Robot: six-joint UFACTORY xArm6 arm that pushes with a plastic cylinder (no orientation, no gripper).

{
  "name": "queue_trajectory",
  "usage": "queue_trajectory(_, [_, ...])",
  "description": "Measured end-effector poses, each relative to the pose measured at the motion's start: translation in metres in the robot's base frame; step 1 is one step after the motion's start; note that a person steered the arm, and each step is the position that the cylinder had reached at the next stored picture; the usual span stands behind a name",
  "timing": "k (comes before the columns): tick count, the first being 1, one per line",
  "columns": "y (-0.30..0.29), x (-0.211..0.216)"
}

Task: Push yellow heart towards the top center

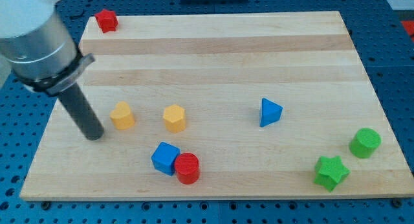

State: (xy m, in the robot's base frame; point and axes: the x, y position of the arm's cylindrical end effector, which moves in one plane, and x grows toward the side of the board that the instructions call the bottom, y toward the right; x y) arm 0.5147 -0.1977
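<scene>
A pale wooden worktop (213, 56) fills the view, seen from above and slightly in front. Nearest the view's bottom, a small red cylinder block (187, 168) touches a blue cube block (165, 157) on its left; toward the bottom right sit a green star block (331, 172) and a green cylinder block (365, 142). Farther up, across the middle, lie two yellow blocks: one at left (121, 115) and one a little to its right (174, 118); the left one is the yellow heart, while the right one is an angular, many-sided block. A blue triangular block (270, 112) lies well to their right. My tip (94, 134) rests on the worktop just left of and slightly below the left yellow block, not clearly touching it. There are no jaws here, only the dark rod, so no open or closed state applies. At the far top left corner sits a red block (106, 20). To push well, the tip should probably swing below the heart, then drive up and rightward, correcting sideways drift.
</scene>
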Motion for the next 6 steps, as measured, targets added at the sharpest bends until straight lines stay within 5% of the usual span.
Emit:
queue_trajectory(4, [0.144, -0.165])
queue_trajectory(6, [0.135, -0.157])
